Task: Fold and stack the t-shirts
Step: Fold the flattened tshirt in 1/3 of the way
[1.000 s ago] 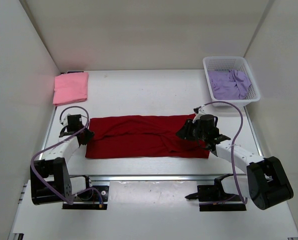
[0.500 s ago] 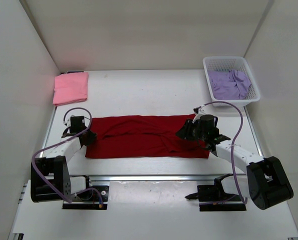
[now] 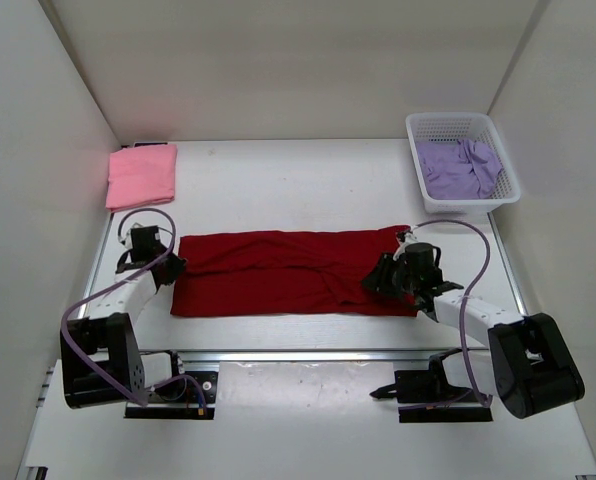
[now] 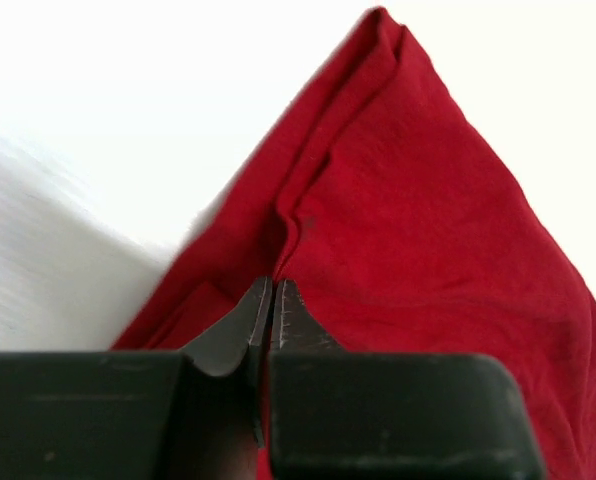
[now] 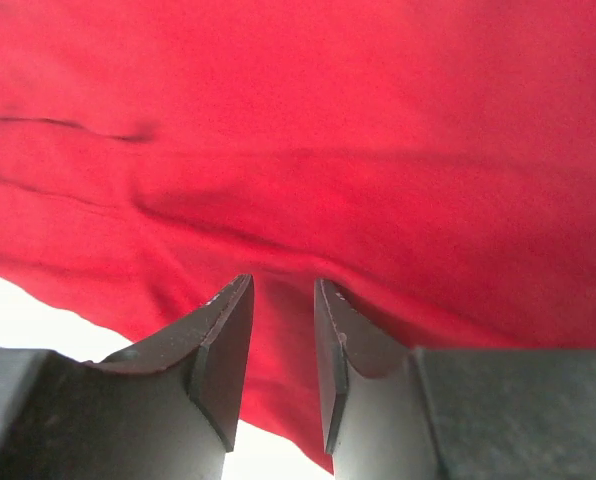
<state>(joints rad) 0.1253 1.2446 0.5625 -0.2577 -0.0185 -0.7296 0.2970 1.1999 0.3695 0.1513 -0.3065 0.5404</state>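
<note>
Two grippers meet the dark red t-shirt (image 3: 293, 272) lying flat mid-table: the left gripper (image 4: 272, 285), at its 9 o'clock end, is clenched on a fold of its edge, and the right gripper (image 5: 283, 290), near its 4 o'clock corner, has its jaws parted over the cloth.

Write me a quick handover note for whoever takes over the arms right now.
Grippers: left gripper shut on the dark red shirt at its left end; right gripper open, jaws apart over its right end.
Done: pink shirt folded, far left.
Left to do: finish folding and stack the dark red shirt, then the lavender shirt, crumpled in the basket.
</note>
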